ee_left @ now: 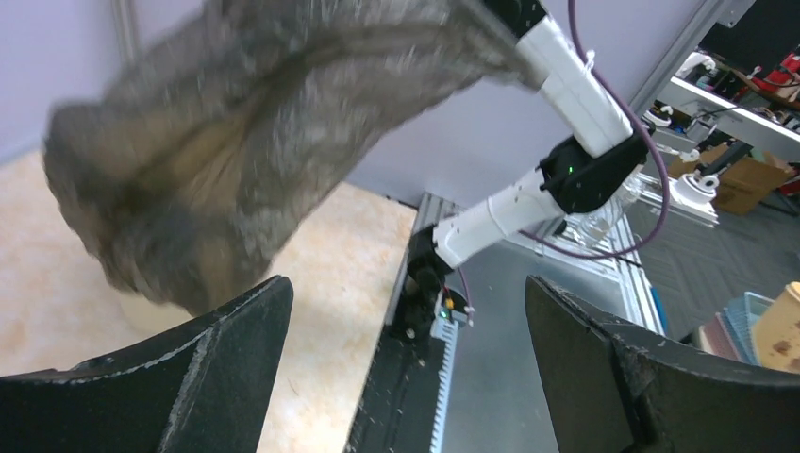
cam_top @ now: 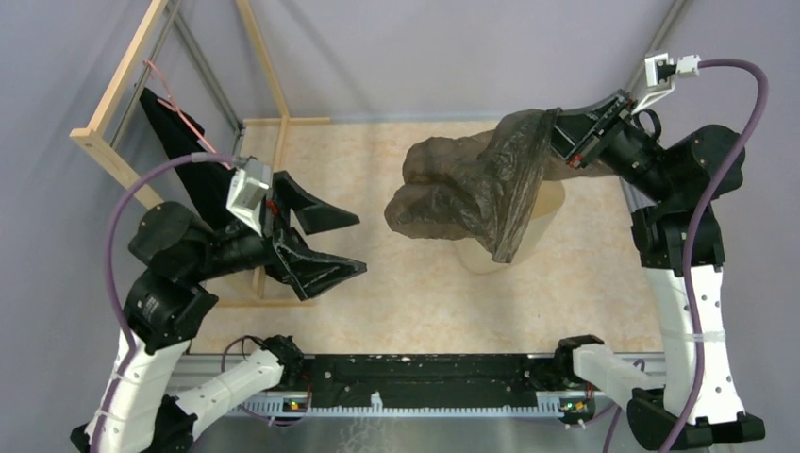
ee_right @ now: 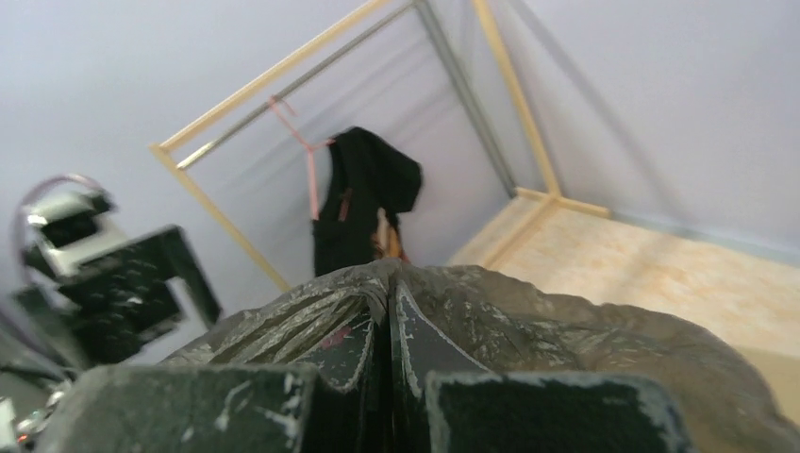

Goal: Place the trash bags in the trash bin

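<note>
The trash bag (cam_top: pixel 472 189) is clamped in the right gripper (cam_top: pixel 555 132) above the trash bin (cam_top: pixel 550 203). The left gripper (cam_top: pixel 358 243) is spread apart.

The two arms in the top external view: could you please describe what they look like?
The left arm and right arm pair white links with black joint housings. The left gripper and right gripper have broad black fingers. A white camera block sits at each wrist, and a purple cable loops along each arm.
</note>
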{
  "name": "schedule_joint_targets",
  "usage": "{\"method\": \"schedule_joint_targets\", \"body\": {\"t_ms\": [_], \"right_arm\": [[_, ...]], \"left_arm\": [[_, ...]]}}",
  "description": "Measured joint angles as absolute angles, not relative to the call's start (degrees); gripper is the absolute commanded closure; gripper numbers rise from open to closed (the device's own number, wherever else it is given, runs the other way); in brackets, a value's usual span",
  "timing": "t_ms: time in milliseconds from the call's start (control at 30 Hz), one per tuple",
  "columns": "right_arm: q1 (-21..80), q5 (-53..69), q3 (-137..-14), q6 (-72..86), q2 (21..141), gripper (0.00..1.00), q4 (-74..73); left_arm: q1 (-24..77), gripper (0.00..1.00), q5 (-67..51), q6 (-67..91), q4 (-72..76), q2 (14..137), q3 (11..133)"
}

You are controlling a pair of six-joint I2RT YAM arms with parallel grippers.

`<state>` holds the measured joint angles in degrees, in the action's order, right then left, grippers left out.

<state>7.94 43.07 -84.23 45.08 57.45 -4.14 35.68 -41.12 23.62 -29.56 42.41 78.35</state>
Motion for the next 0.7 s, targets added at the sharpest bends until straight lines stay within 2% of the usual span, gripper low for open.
{"method": "schedule_joint_targets", "body": {"t_ms": [200,367,500,700], "right_arm": [[6.7,33.8,-89.8,32.4,58.2,1.0,-21.1],[6.6,24.3,-95.0,25.1,60.5,1.0,-29.4],[6.6,21.3,-95.2,22.1,60.1,1.0,-30.2],[6.6,18.4,-92.6,16.5,58.1,1.0,-30.2]], "left_arm": [[35.7,0.01,-40.2,20.2,-30.5,52.4,90.3],[35.7,0.01,-35.6,17.8,-30.5,62.5,92.1],[35.7,0.21,-30.5,16.5,-30.2,72.0,93.1],[35.7,0.29,-20.6,16.8,-27.9,77.8,93.2]]}}
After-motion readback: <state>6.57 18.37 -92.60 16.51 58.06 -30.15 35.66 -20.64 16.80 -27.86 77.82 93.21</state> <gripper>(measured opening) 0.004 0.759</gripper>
